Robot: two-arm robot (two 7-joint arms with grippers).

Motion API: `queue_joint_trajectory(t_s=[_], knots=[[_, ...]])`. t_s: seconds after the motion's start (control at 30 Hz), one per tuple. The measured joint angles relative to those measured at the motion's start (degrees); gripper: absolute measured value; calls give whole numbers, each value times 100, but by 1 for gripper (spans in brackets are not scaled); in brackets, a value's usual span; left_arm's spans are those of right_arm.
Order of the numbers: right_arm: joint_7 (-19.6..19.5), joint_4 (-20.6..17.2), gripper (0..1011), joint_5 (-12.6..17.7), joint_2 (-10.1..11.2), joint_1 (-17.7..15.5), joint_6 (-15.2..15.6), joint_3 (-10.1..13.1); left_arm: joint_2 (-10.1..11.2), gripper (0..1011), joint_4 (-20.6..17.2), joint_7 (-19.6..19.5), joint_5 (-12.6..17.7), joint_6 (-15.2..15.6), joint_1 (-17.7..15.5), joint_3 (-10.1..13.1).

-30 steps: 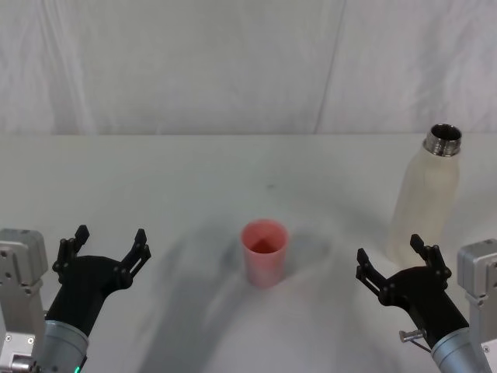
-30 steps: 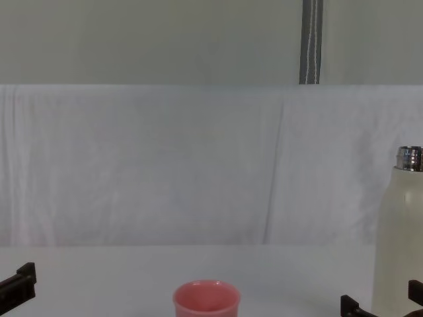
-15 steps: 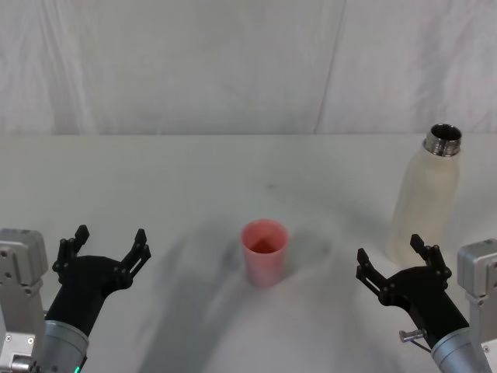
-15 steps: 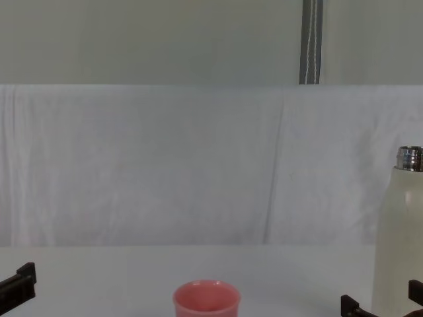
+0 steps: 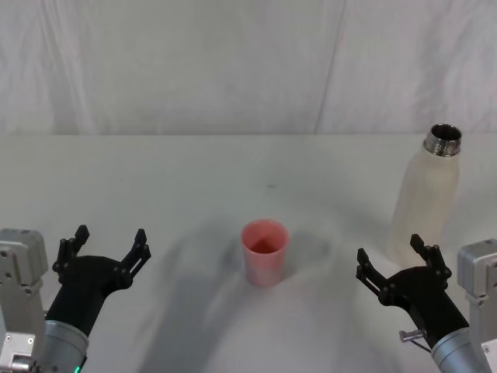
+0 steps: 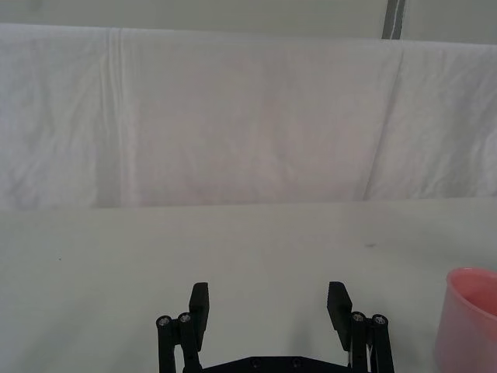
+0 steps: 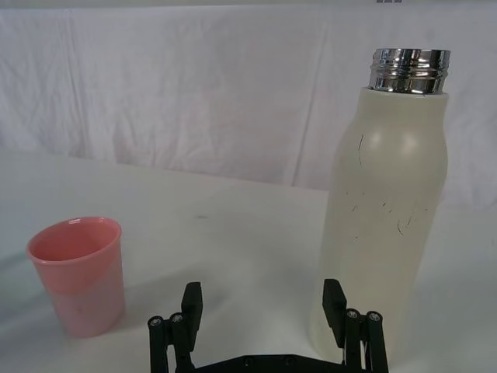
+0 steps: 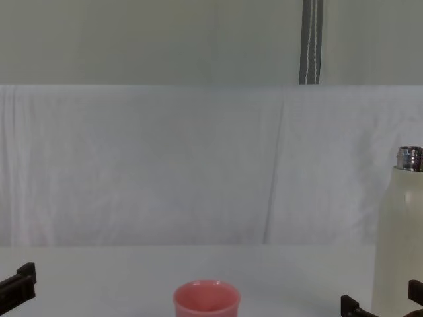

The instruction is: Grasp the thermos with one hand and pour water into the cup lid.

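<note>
Jaws, left gripper (image 5: 105, 245): spread apart with nothing between them; in the left wrist view (image 6: 269, 305) the two black fingers stand parallel over bare table.
Jaws, right gripper (image 5: 396, 262): also spread apart and holding nothing; in the right wrist view (image 7: 262, 305) one finger shows in front of the bottle's base, the other over bare table.
Count: one thermos, one cup lid, two grippers.
Thermos (image 5: 427, 194): upright at the right of the head frame, cap off, steel neck open; at the right edge of the chest frame (image 8: 399, 241).
Cup lid (image 5: 264, 252): pink, upright, lower centre of the head frame, well apart from the thermos; bottom centre of the chest frame (image 8: 206, 300).
Left arm pose: lower left of the head frame, gripper pointing up-frame, level with the cup lid and well to its left.
Right arm pose: lower right of the head frame, gripper pointing up-frame, just below the thermos base; whether it touches cannot be told.
Table (image 5: 194, 171): white, with a white cloth backdrop (image 5: 194, 62) across the top of the frame.
</note>
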Motion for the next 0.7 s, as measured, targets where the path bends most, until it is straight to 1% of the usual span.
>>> queue_joint_trajectory(t_s=[0.7], knots=[[0,0,1001,0,0,0,0,0,0,1001,0,0,0,0,0,0]])
